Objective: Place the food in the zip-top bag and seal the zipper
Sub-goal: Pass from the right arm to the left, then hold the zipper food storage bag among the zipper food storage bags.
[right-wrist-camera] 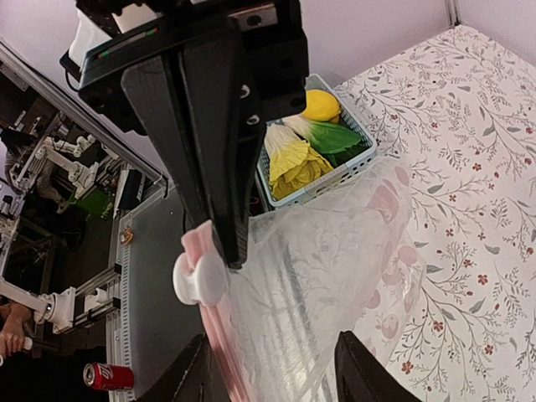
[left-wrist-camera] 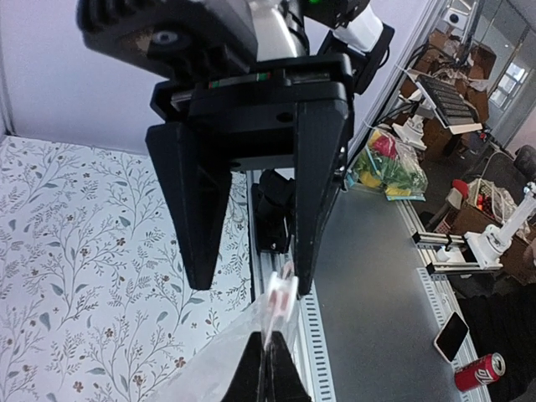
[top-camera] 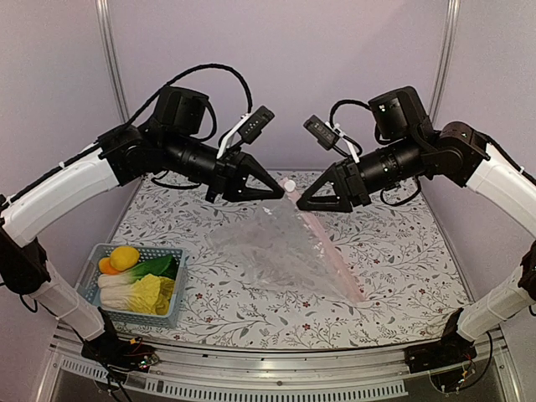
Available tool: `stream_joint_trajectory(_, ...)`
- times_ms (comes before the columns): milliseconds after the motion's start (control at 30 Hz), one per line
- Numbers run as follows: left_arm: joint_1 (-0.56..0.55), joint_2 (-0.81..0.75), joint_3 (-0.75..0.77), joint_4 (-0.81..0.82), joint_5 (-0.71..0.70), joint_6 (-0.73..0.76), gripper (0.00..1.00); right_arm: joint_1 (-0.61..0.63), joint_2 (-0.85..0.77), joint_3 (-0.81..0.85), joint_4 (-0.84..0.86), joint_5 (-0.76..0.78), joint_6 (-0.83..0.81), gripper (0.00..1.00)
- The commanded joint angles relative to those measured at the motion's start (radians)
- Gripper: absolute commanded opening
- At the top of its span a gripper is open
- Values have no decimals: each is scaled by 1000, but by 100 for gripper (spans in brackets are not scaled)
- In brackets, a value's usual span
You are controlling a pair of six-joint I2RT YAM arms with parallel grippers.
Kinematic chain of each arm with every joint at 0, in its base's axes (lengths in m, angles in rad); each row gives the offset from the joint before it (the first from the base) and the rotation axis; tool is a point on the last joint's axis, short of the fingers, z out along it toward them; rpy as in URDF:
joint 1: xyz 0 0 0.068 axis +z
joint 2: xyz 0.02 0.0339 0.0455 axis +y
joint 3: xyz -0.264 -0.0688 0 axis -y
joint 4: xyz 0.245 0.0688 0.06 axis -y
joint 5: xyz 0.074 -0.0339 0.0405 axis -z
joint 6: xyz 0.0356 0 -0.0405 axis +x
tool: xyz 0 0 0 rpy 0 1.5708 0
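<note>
The clear zip-top bag (top-camera: 268,247) hangs over mid-table by its corner. Its pink zipper (top-camera: 331,251) runs along the right edge and carries a white slider (top-camera: 290,185) at the raised end. My left gripper (top-camera: 280,194) is shut on the bag's edge just below the slider (left-wrist-camera: 283,297). My right gripper (top-camera: 303,201) is open and faces it, its fingers astride the bag's top (right-wrist-camera: 335,276), with the zipper (right-wrist-camera: 219,347) by one finger. The food lies in the blue basket (top-camera: 94,255): yellow fruit (top-camera: 126,256), orange fruit (top-camera: 107,265), bok choy (top-camera: 157,268), napa cabbage (top-camera: 149,293).
The basket stands at the table's front left, also in the right wrist view (right-wrist-camera: 356,159). Grey walls close the back and sides. An aluminium rail (top-camera: 276,368) runs along the front edge. A red can (right-wrist-camera: 105,376) lies off the table.
</note>
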Motion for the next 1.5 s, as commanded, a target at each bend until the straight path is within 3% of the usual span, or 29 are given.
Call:
stream_joint_trajectory(0, 12, -13, -27, -31, 32, 43, 0, 5, -20, -8, 109, 39, 46, 54)
stream_joint_trajectory(267, 14, -14, -34, -28, 12, 33, 0, 46, -7, 10, 154, 103, 41, 56)
stream_joint_trajectory(667, 15, -8, -35, -24, -3, 18, 0, 57, 1, 12, 160, 114, 39, 30)
stream_joint_trajectory(1067, 17, -6, -33, -11, -24, -17, 0, 61, 9, 2, 166, 81, 43, 20)
stream_joint_trajectory(1367, 17, -6, -39, 5, -14, -30, 0, 64, 4, -8, 177, 83, 43, 3)
stream_joint_trajectory(1467, 17, -10, -45, 16, 17, -30, 4, 64, 0, -14, 176, 100, 43, 0)
